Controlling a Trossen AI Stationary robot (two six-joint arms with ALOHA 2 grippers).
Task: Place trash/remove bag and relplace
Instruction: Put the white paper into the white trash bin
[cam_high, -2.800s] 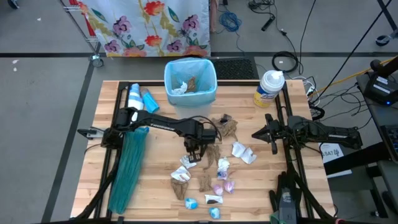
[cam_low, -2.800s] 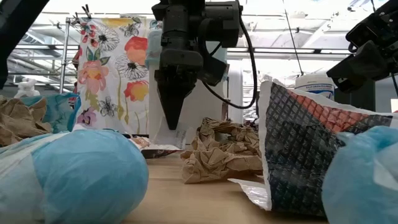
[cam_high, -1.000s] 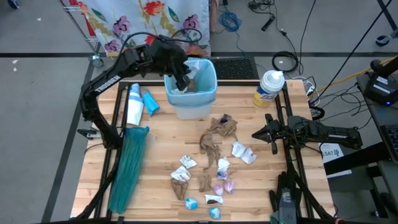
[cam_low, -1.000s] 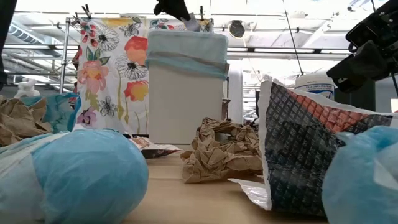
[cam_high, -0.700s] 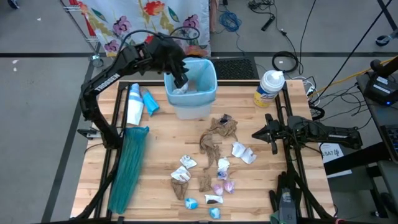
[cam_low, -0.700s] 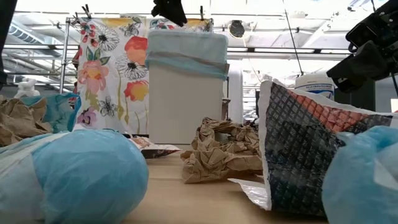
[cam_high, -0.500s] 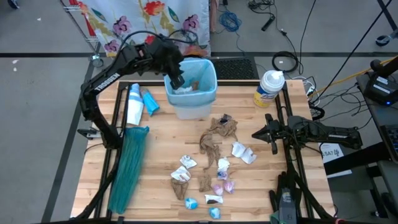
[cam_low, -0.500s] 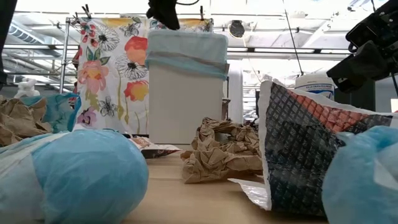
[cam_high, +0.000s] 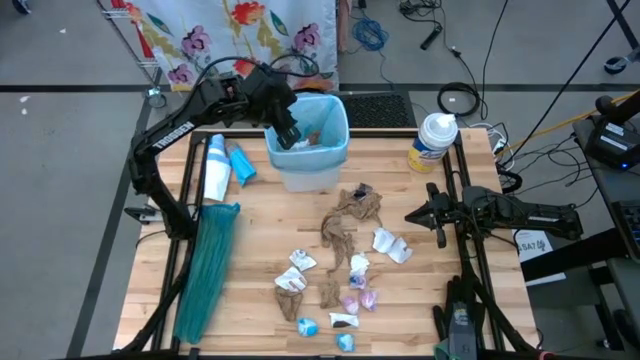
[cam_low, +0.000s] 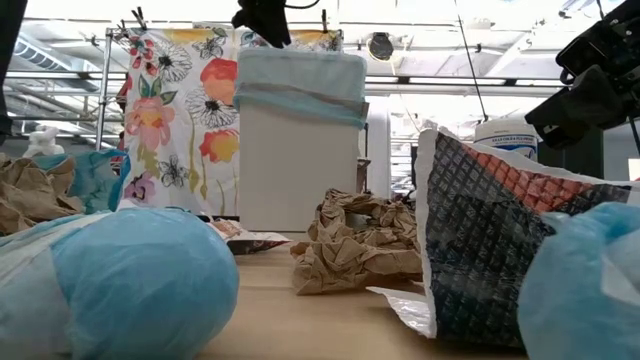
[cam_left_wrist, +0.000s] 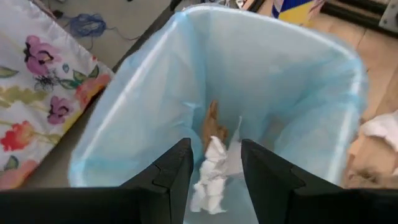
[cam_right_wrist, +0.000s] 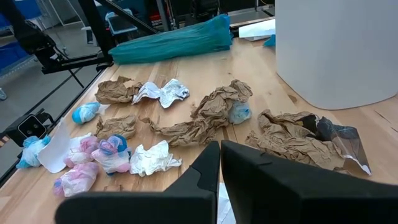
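The counter is pale wood planking with a smooth matt face. The bin liner is thin, translucent pale-blue plastic with a soft sheen. The brown paper towels look rough, matt and crumpled. The teal-green bag is pleated, slightly glossy plastic. The floral cloth hangs matt.

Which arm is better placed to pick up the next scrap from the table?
Probably the right: its gripper hangs shut just beside the scattered trash, while the left gripper, jaws open, is up over the lined bin.
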